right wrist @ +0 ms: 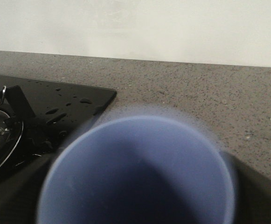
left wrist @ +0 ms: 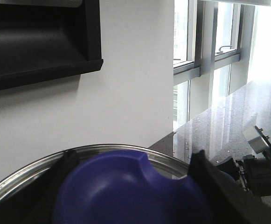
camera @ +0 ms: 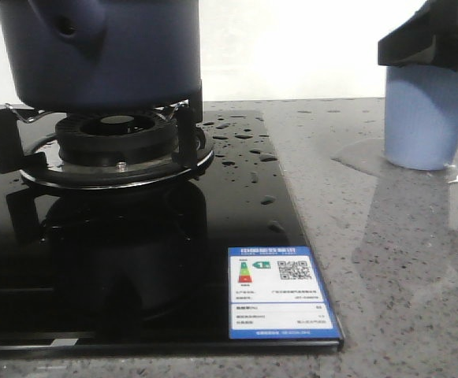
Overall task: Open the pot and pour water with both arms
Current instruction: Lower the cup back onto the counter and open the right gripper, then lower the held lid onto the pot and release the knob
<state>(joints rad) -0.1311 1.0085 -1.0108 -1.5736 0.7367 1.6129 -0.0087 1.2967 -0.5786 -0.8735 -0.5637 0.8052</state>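
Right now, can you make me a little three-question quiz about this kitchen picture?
1. True or false: the pot sits on the burner.
2. What does the light blue cup stand on? A) the black stove glass B) the grey counter C) the pot
3. Fill in: drops of ____ lie on the stove glass next to the burner.

Key: 1 true. 2 B, the counter, in a shiny wet patch. 3 water.
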